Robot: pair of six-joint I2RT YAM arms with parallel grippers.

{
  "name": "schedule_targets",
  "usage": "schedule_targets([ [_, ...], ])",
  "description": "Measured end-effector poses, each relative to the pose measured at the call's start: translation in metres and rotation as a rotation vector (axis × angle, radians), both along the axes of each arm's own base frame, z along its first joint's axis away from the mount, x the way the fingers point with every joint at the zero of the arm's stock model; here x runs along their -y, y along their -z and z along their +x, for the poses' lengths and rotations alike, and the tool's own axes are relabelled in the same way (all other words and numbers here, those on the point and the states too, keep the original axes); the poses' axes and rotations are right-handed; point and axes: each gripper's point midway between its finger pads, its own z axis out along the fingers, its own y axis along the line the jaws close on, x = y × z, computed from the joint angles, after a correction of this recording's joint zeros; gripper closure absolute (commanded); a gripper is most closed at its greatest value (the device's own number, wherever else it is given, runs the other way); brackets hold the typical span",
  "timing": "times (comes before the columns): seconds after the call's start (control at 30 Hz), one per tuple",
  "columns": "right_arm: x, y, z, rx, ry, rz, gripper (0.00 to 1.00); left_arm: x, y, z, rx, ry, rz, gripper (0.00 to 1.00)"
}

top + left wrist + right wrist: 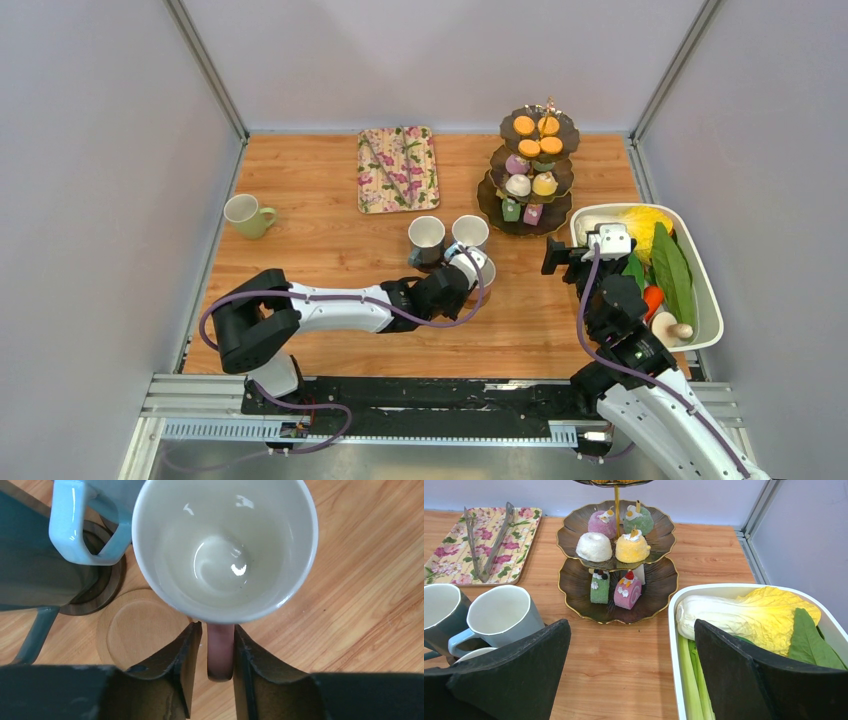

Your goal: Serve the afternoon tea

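Observation:
My left gripper (468,270) (218,631) is opening around the pink handle (220,652) of a mug with a white inside (225,545), just right of a pale wooden coaster (132,627). A light blue mug (470,232) (75,525) stands on a dark coaster (102,592), with a dark teal mug (426,238) beside it. A green mug (247,215) stands far left. The dark three-tier stand (535,170) (574,582) carries small colourful cakes (595,546). My right gripper (556,260) (631,680) is open and empty between the stand and the tub.
A floral tray (398,168) (521,535) with metal tongs (489,540) lies at the back. A white tub (705,300) (674,630) of vegetables sits at the right edge, under my right arm. Grey walls enclose the table.

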Motion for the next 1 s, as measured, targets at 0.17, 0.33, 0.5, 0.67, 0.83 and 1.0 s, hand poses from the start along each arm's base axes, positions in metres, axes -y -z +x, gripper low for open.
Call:
schedule_targets([
  [0.17,0.000,0.000,0.000,0.000,0.000,0.000,0.00,-0.001,-0.001,0.002,0.008,-0.012,-0.002,0.37],
  [0.33,0.000,0.000,0.000,0.000,0.000,0.000,0.00,0.000,-0.007,-0.002,0.005,-0.009,-0.014,0.27],
  [0.5,0.000,0.000,0.000,0.000,0.000,0.000,0.00,-0.006,-0.033,-0.008,-0.001,-0.026,-0.065,0.23],
  [0.67,0.000,0.000,0.000,0.000,0.000,0.000,0.00,-0.023,-0.091,-0.010,0.041,-0.068,-0.171,0.20],
  [0.83,0.000,0.000,0.000,0.000,0.000,0.000,0.00,-0.044,-0.154,0.003,0.125,-0.165,-0.235,0.18],
  [1.0,0.000,0.000,0.000,0.000,0.000,0.000,0.00,-0.087,-0.181,0.041,0.169,-0.331,-0.245,0.09],
])
